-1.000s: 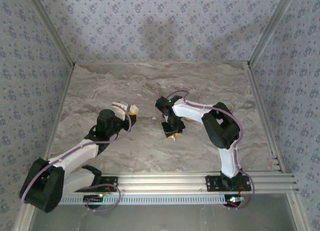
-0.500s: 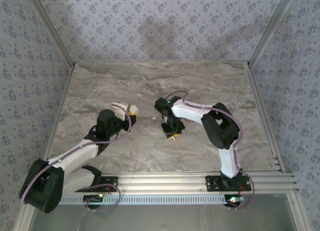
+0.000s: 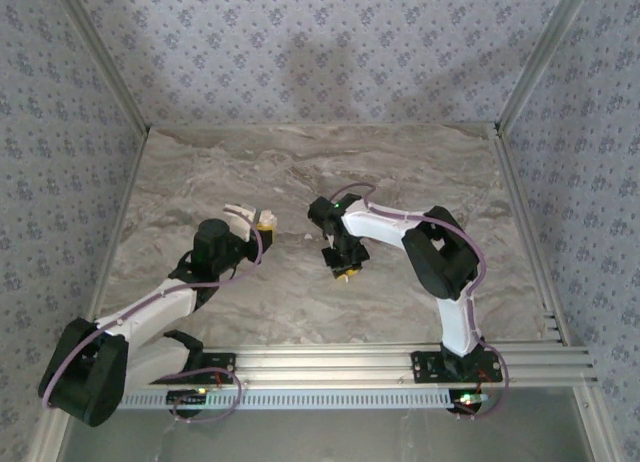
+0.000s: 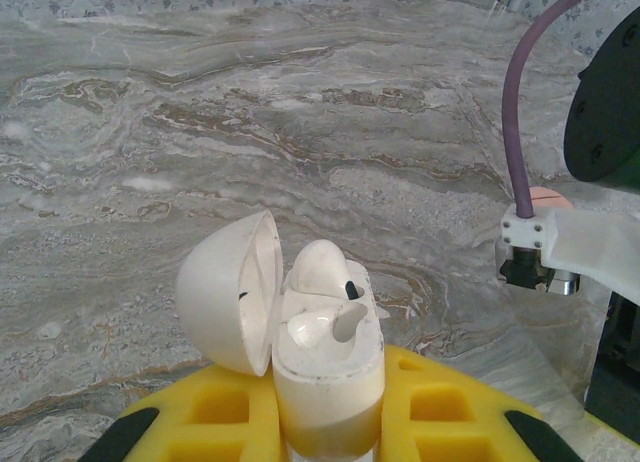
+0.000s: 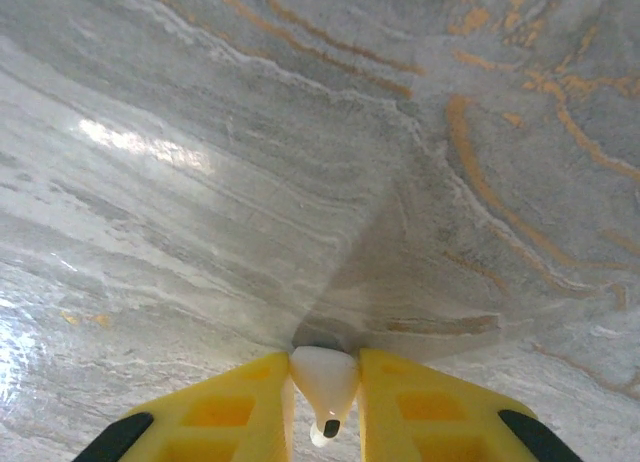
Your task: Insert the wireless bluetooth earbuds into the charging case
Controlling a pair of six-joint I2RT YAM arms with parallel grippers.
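Observation:
My left gripper (image 4: 328, 422) is shut on the white charging case (image 4: 330, 372) and holds it upright. The case's lid (image 4: 230, 292) is swung open to the left. One white earbud (image 4: 320, 267) sits in the case's far socket, and the near socket is hollow. In the top view this gripper (image 3: 262, 220) hovers left of the table's centre. My right gripper (image 5: 323, 392) points down at the marble, and its yellow fingers (image 5: 250, 402) press both sides of a second white earbud (image 5: 323, 377). In the top view the right gripper (image 3: 345, 272) stands right of the case.
The marble table (image 3: 300, 162) is walled by aluminium rails and patterned panels. In the left wrist view the right arm's white link (image 4: 590, 247) and purple cable (image 4: 515, 112) stand close on the right, with a small pinkish disc (image 4: 548, 196) behind them.
The right gripper's fingers have drawn together onto the earbud and the wrist has shifted slightly left. The left arm with the case has stayed still.

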